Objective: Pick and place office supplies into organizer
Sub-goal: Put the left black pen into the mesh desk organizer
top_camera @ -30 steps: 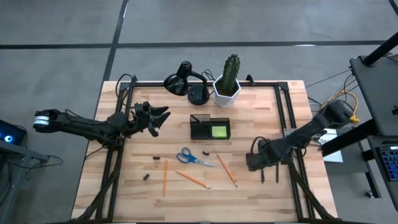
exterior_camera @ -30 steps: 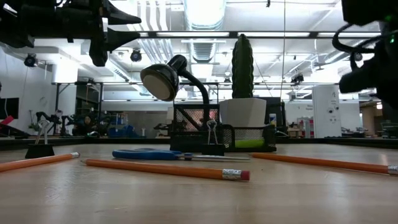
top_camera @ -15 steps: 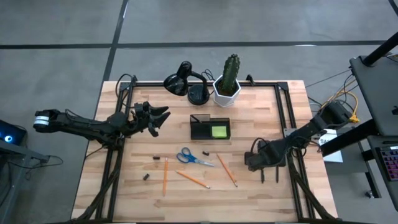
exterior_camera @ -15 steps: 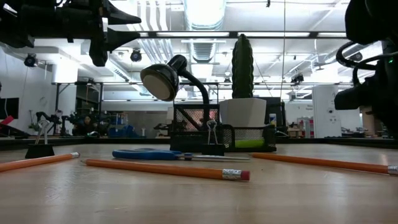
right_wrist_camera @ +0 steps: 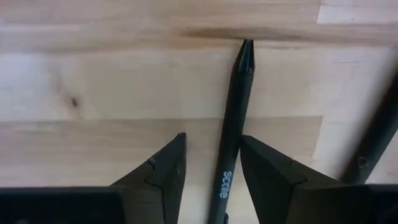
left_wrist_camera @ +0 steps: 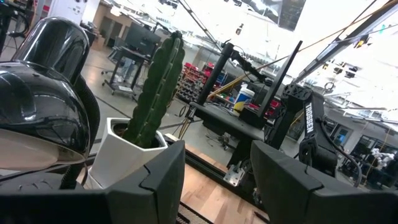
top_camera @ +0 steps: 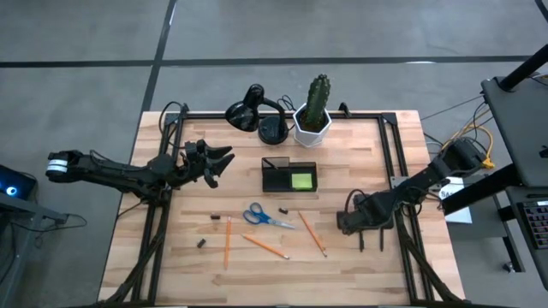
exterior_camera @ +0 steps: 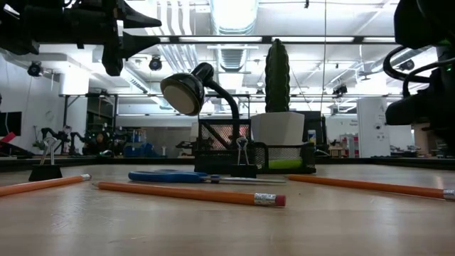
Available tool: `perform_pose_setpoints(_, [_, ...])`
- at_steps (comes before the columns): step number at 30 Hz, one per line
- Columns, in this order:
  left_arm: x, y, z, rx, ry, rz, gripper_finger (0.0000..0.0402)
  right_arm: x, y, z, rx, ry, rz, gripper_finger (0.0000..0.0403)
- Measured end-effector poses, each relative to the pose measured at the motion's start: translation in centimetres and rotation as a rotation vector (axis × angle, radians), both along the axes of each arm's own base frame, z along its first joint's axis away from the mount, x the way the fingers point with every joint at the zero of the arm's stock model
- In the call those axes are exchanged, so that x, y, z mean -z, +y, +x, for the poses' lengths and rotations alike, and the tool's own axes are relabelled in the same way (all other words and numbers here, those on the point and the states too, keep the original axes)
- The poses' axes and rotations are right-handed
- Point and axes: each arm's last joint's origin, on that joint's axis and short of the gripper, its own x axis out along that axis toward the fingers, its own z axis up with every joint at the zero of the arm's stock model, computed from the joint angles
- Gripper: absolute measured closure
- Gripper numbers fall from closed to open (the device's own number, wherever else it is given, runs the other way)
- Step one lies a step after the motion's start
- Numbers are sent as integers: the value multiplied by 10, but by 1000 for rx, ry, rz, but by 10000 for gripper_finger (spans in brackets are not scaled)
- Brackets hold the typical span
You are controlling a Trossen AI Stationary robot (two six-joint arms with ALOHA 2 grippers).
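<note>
My right gripper [top_camera: 353,224] points down at the table's right part, open, just above a thin dark pen [right_wrist_camera: 233,134] that lies flat and runs between its fingers [right_wrist_camera: 211,140]. A second dark pen [right_wrist_camera: 373,140] lies beside it. Three orange pencils [top_camera: 228,241] [top_camera: 265,247] [top_camera: 312,233], the blue-handled scissors [top_camera: 265,216] and small dark binder clips [top_camera: 215,220] lie on the wood. The black organizer [top_camera: 289,176] holds the lime-green sticky pad [top_camera: 301,180]. My left gripper [top_camera: 224,160] hangs open above the table's left part.
A black desk lamp [top_camera: 257,115] and a cactus in a white pot [top_camera: 314,115] stand at the far edge behind the organizer. Black frame rails [top_camera: 398,171] run along the table's sides. Bare wood [top_camera: 342,180] lies between the organizer and my right gripper.
My right gripper has sunk a little toward the table over the pens, most of it in the first half second. Nothing on the table has moved.
</note>
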Motion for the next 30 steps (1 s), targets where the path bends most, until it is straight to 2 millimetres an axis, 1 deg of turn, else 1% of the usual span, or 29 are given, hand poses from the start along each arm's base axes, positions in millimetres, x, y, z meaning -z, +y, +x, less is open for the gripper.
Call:
perform_pose_setpoints(6, [0,0,0,0,0,0,233,0,1,-1,-21,11,23,283])
perform_pose_setpoints(15, [0,0,0,0,0,0,233,2,0,-2,-57,16,26,337])
perform_pose_setpoints(21, [0,0,0,1,0,0,233,3,0,-3,-74,17,25,366])
perform_pose_setpoints(30, [0,0,0,0,0,0,233,4,-1,-5,-127,33,54,374])
